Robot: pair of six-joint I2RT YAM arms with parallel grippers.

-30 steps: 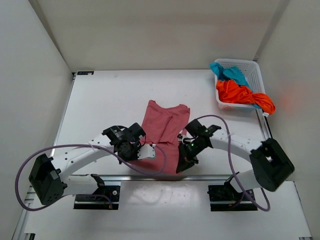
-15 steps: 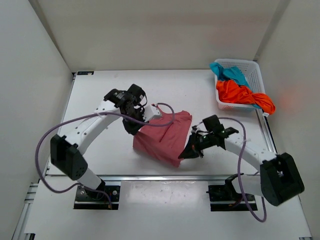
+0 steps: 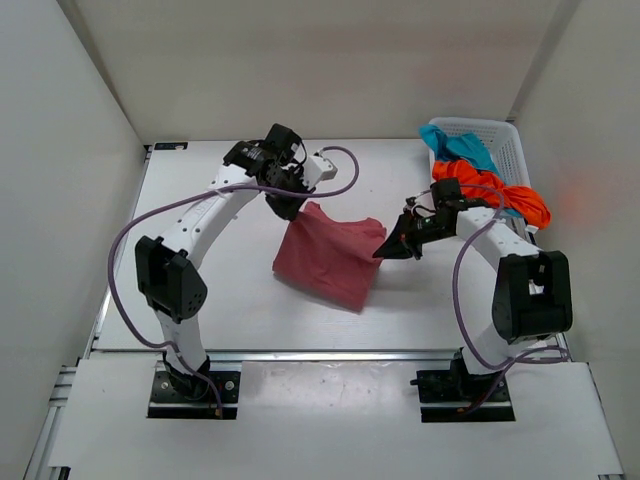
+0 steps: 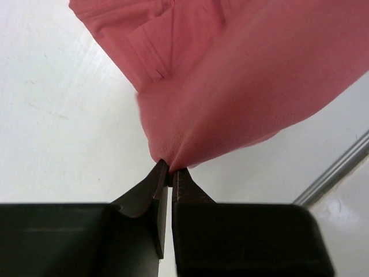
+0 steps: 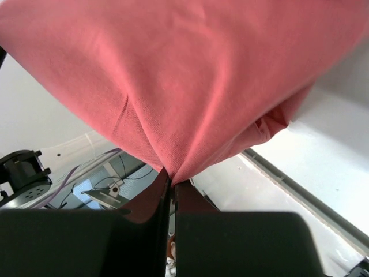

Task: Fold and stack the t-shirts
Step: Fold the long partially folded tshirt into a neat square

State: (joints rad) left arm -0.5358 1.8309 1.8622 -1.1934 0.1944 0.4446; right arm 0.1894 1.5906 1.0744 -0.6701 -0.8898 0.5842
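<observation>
Hanging between the two arms, the pink shirt [image 3: 330,262] was held up over the middle of the counter [image 3: 200,260], stretched from one grip to the other. The left tool [image 3: 293,206] had its jaws pressed narrow on a pinch of cloth at the shirt's far left corner. In the left wrist view the fabric fanned out from the fingertips [image 4: 160,173], with a seam showing near the top. The right tool [image 3: 386,250] gripped the right corner the same way, its jaws all but meeting on the cloth. The shirt's near edge drooped low toward the counter; whether it touched the surface could not be told. At the far right corner of the counter stood a white basket [image 3: 512,150]. The orange shirt [image 3: 475,185] lay bunched in it and spilled over its near right rim. The teal shirt [image 3: 455,143] lay crumpled at the basket's far left, draped over the rim.
</observation>
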